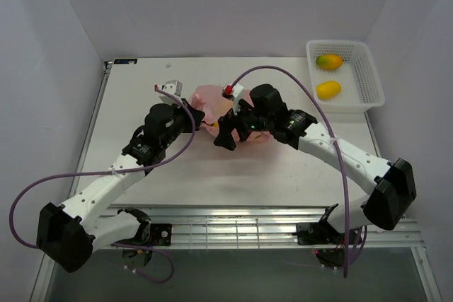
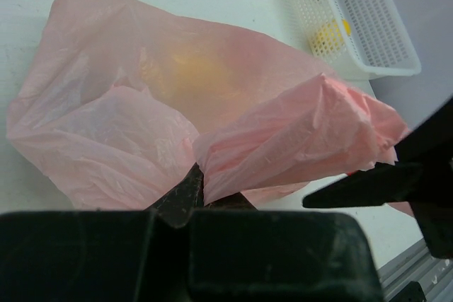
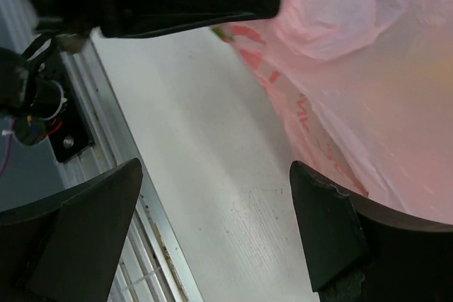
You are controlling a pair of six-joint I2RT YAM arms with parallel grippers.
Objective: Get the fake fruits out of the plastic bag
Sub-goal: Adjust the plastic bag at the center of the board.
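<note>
Now I am seeing the left gripper (image 2: 200,187) clenching a fold of the plastic bag (image 2: 127,118); the pink film is rising out from between its closed fingers, near the middle of the table (image 1: 283,167). The right gripper (image 3: 216,182) is standing with its jaws spread wide and is grasping nothing. It is hovering just beside the near side of the bag, over the white table top, and one of its dark fingers is reaching in front of the pinched fold in the left wrist view. Through the thin plastic a yellowish fruit (image 2: 190,68) is showing only as a blurred patch, so I cannot tell which kind it is. At the far right corner a white lattice basket (image 1: 368,83) is sitting well apart from the bag, and two mangoes (image 1: 329,61) are lying inside it, one behind the other.
</note>
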